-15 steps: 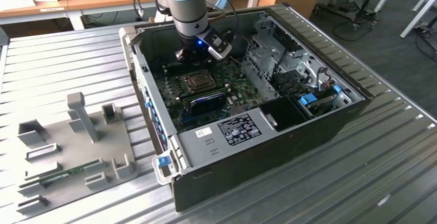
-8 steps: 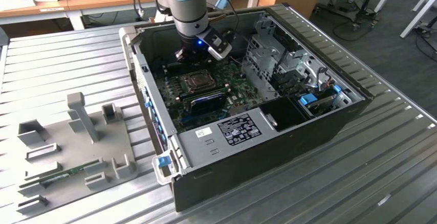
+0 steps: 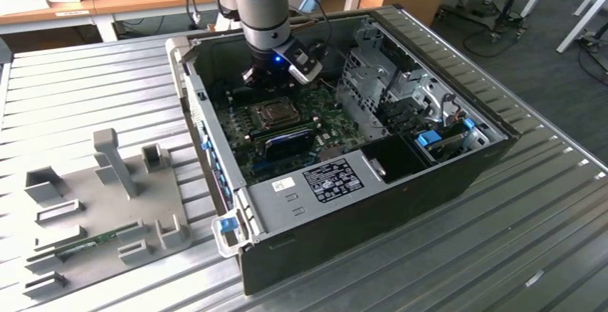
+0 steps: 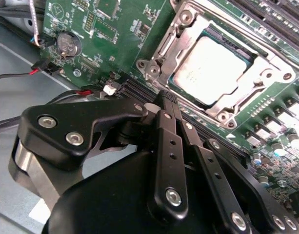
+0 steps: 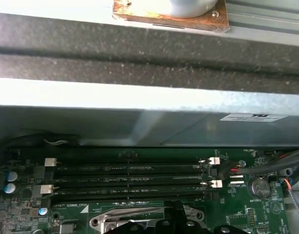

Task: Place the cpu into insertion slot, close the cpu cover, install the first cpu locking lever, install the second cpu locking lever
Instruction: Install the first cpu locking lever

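CPU: seated in the socket (image 4: pixel 215 68) on the motherboard (image 4: pixel 115 29), grey top facing up, in the second wrist view.
Cover: the cover (image 4: pixel 266 68) lies flat around the CPU, its window framing the grey top; I judge it already closed so the frame can press the chip's edges.
Levers: a thin metal bar runs along one side of the socket, but I cannot tell whether either lever is latched.
Gripper: my gripper (image 4: pixel 164 97) hangs just beside the socket's edge, fingers drawn together and holding nothing; I judge the closed tips suit pushing a lever, not grasping.
Case: in the exterior view my arm (image 3: pixel 261 13) reaches down into the open case (image 3: pixel 446 184), which lies on its side so the board faces up.
Memory slots: the slots (image 5: pixel 129 178) lie between the socket and the case wall in the first wrist view.
Hidden: my own fingers (image 4: pixel 171 146) cover the near side of the socket; in the first wrist view the socket is cut off at the frame edge.
Unclear: whether the fingertips touch the board.
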Controlling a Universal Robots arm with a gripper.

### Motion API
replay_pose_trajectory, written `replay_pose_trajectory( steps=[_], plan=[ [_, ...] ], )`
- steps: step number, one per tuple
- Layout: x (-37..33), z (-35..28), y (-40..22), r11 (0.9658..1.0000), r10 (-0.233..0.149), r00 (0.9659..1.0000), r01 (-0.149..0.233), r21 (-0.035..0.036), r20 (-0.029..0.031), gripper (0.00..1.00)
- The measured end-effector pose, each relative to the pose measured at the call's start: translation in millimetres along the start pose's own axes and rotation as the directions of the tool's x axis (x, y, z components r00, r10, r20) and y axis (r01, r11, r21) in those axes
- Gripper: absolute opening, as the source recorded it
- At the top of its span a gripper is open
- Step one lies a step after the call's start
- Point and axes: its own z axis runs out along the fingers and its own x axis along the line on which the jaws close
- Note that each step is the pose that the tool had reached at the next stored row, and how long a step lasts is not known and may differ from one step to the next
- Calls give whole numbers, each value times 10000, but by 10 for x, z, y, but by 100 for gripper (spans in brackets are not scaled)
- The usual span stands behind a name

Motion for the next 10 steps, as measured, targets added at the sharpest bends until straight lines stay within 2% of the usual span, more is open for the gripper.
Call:
replay_pose_trajectory(
  steps=[10],
  plan=[
    [-14, -43, 10, 9999, 122, 9985, -120, 27, -532, 11]
  ],
)
